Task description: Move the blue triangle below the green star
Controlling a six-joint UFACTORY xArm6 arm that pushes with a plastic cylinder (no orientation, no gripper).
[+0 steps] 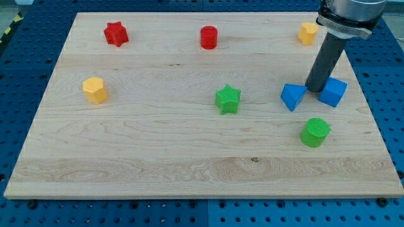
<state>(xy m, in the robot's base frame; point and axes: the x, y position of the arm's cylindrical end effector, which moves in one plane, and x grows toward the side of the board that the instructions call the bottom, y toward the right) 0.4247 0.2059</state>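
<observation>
Blue triangle, faceted wedge, on desk, right of green star. My tip between it and blue cube. Tool: plain rod, grasps nothing.

My tip stands on the wooden board between the blue triangle and the blue cube, touching or nearly touching both. The green star lies well to the view's left of the triangle. A green cylinder sits below the blue pair. Near the top edge are a red star, a red cylinder and a yellow block; another yellow block lies at the left
</observation>
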